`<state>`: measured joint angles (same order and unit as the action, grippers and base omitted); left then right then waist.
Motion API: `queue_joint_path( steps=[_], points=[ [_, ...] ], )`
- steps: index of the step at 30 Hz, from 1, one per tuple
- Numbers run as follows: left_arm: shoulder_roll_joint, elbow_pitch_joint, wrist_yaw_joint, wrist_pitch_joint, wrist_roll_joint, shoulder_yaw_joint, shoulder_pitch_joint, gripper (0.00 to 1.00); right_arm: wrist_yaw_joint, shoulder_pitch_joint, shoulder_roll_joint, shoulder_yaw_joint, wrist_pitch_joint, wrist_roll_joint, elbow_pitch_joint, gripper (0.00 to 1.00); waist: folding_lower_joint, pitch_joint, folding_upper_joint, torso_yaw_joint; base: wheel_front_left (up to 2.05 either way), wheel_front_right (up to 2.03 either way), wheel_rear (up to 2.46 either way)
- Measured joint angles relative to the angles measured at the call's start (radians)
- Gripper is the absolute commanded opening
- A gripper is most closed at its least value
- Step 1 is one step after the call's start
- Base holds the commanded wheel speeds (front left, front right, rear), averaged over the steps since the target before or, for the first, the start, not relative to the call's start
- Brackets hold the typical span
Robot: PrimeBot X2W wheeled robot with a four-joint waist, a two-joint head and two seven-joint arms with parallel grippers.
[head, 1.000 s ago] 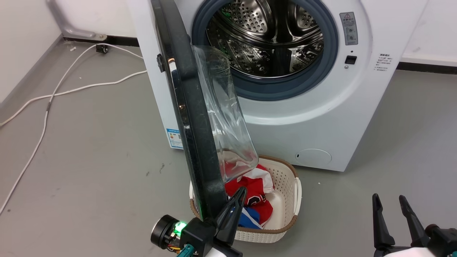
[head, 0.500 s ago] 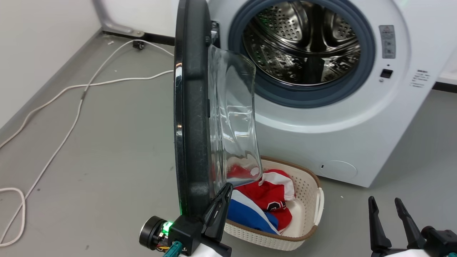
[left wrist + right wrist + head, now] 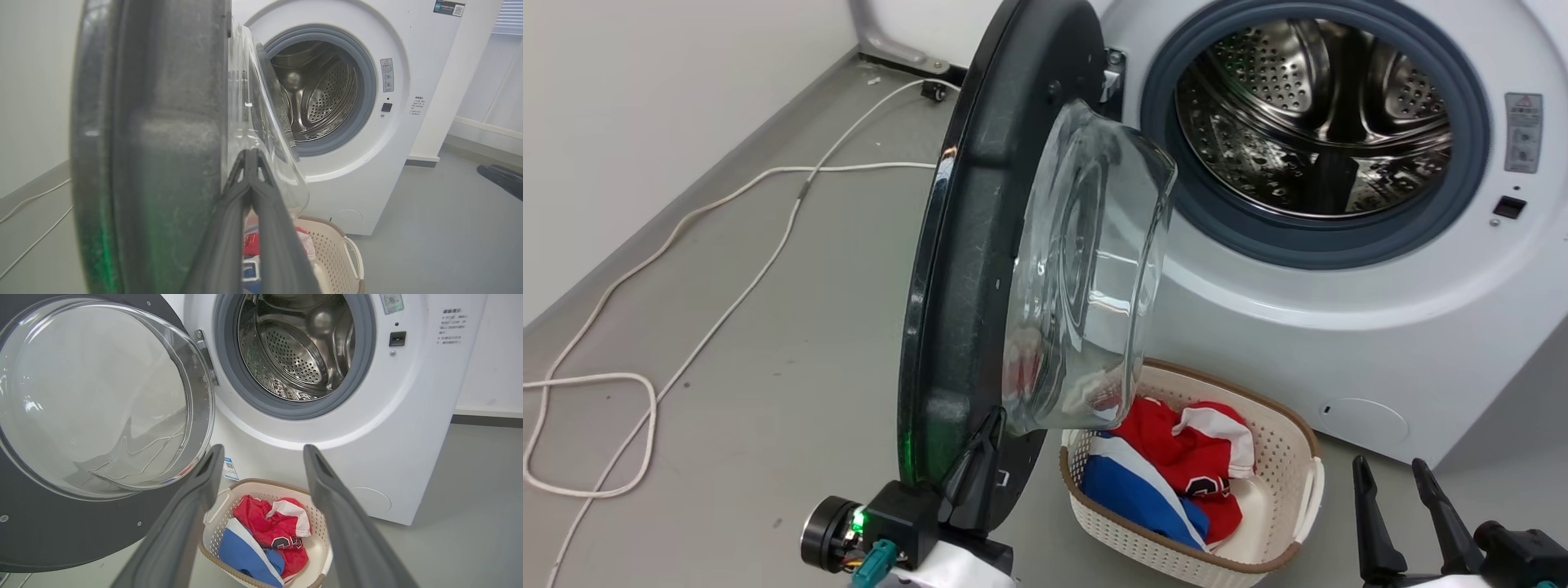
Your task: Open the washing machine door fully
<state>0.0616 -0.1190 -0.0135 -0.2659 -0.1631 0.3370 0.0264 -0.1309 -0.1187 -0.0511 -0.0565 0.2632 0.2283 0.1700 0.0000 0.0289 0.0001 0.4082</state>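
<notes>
Head camera: we look forward and down from above onto the washing machine door [image 3: 964, 269], drum opening [image 3: 1315, 131] and laundry basket [image 3: 1278, 457]. Left wrist camera: we sit hard against the door's inner face, looking along it toward the drum opening. Right wrist camera: we sit low, further back, facing the drum opening almost squarely. All three share door, drum opening, basket.

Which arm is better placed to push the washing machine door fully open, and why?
Left. The left pincer, shut, rests against the inner face of the washing machine door, near its free edge, so it can likely push on. The right pincer hangs open, apart from the door.
</notes>
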Motion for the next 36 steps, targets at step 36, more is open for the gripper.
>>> queue_joint_path(
  steps=[36],
  points=[
    [0.109,-0.114,0.003,0.000,-0.133,-0.440,0.245,0.00,0.000,0.073,-0.047,0.000,-0.026,-0.074,-0.047,1.00,0.0001,-0.260,0.0000,-0.005,0.00,0.00,0.00]
  ],
)
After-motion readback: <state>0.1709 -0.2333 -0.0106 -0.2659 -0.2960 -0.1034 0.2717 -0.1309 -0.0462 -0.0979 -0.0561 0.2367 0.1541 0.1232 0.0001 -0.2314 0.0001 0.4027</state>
